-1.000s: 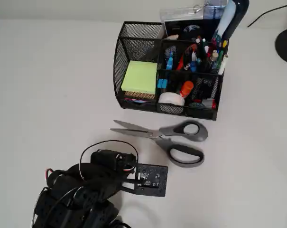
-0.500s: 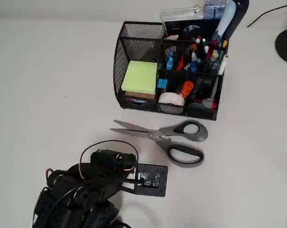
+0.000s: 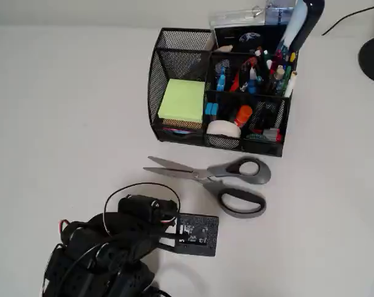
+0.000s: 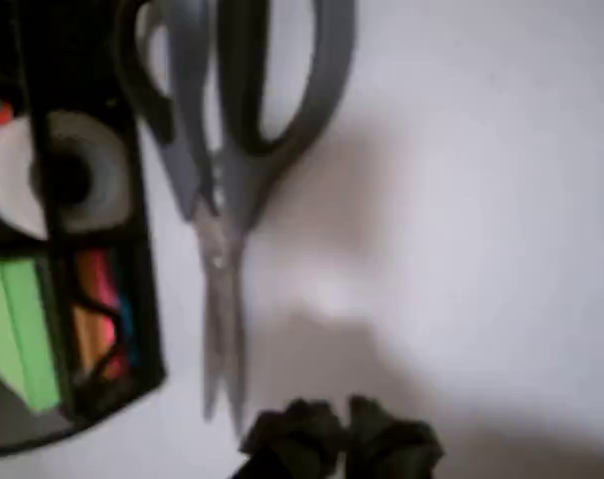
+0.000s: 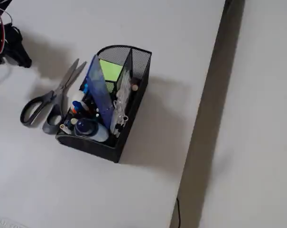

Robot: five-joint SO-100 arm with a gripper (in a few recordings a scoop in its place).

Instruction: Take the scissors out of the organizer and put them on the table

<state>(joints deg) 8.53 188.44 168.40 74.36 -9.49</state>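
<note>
- Nothing has moved over the last sec: scissors sit in the same spot, arm parked as before; reads as task done, arm at rest
- Scissors lie flat on the table, just in front of the organizer, near it but apart; blades point left in overhead view, handles to the right
- Gripper: dark tips at the bottom edge of wrist view, blurred; look pressed together w/ nothing between, but can't tell for sure; well clear of the scissors
- Scissors: plain silver metal blades, slightly parted; dark grey smooth plastic handles, two oval loops
- Organizer: black wire mesh, see-thru walls, curved left side, several compartments; holds yellow-green sticky notes, white tape roll, a crowd of pens
- Table: matte white, flat, no glare; soft shadows under the scissors in wrist view
</note>
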